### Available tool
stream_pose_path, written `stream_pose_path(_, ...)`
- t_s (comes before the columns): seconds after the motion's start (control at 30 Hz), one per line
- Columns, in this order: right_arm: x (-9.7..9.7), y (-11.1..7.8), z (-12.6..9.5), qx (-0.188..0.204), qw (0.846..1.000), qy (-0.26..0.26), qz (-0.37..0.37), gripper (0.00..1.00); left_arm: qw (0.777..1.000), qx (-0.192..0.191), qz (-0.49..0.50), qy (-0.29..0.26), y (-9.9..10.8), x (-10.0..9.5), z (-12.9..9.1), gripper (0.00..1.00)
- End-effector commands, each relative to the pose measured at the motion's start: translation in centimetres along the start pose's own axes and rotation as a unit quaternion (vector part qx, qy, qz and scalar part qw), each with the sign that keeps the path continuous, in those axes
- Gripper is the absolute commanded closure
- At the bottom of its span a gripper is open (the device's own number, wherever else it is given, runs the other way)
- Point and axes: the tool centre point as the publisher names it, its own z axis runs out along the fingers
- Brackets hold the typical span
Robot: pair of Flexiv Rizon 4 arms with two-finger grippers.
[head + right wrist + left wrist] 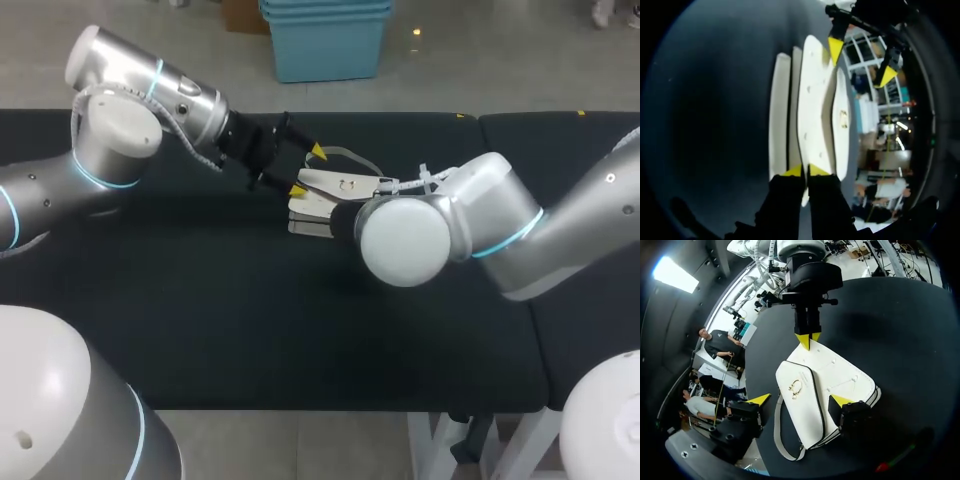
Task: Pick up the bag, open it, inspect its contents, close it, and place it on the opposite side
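- the white bag (840, 375) lies near the middle of the dark surface (250, 330), between the two arms.
- the bag has dark trim along its edges and a small gold clasp (795, 387) on its front flap.
- a pale strap (781, 440) loops out from the end of the bag nearest the left hand.
- the left arm (120, 130) comes in from the left side and its hand sits over the bag's left end.
- the left hand (800, 400) is spread wide, with the bag lying between its two fingers.
- one yellow tip sits over the bag's broad panel, and the other stands just beside the flap, apart from it, so this hand has hold of nothing.
- the right arm (480, 230) comes in from the right side, and in the head view its rounded wrist joint covers its own hand and the right end of the bag.
- the right hand (805, 171) has its fingers drawn almost together, pinching a thin edge of the bag at the end opposite the left hand.
- in the right wrist view the bag shows edge-on as several pale layers running ahead of the pinched fingers, with the left hand's two yellow tips at the far end.
- whether the bag is resting fully on the surface or is raised slightly cannot be told.
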Motion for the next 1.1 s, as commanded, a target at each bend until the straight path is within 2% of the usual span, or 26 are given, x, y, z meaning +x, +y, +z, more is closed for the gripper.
stream_pose_path(0.03, 0.5, 0.1, 0.3, -0.003, 1.0, -0.013, 0.003, 1.0, 1.0, 0.001, 0.003, -0.001, 0.1, 0.2, 0.2, 0.28)
stream_pose_path(0.17, 0.4, 0.0, 0.2, -0.004, 1.0, -0.018, 0.006, 1.0, 1.0, 0.0, 0.003, 0.001, 0.2, 0.1, 0.2, 0.28)
stream_pose_path(0.5, 0.4, 0.0, 0.2, -0.004, 1.0, -0.02, 0.008, 1.0, 1.0, 0.01, 0.011, 0.009, 0.0, 0.9, 0.7, 0.38)
stream_pose_path(0.67, 0.4, 0.0, 0.2, -0.004, 1.0, -0.02, 0.008, 1.0, 0.999, -0.018, 0.035, 0.031, -0.3, 1.0, 1.9, 0.44)
stream_pose_path(0.87, 0.4, 0.0, 0.2, -0.004, 1.0, -0.02, 0.008, 1.0, 0.998, -0.031, 0.05, 0.033, -0.3, 1.3, 2.6, 0.45)
stream_pose_path(1.0, 0.4, 0.0, 0.2, -0.004, 1.0, -0.02, 0.008, 1.0, 0.996, -0.059, 0.056, 0.032, -0.1, 1.2, 3.4, 0.57)
stream_pose_path(1.1, 0.4, 0.0, 0.2, -0.004, 1.0, -0.02, 0.008, 1.0, 0.995, -0.076, 0.051, 0.031, 0.4, 1.0, 3.9, 0.76)
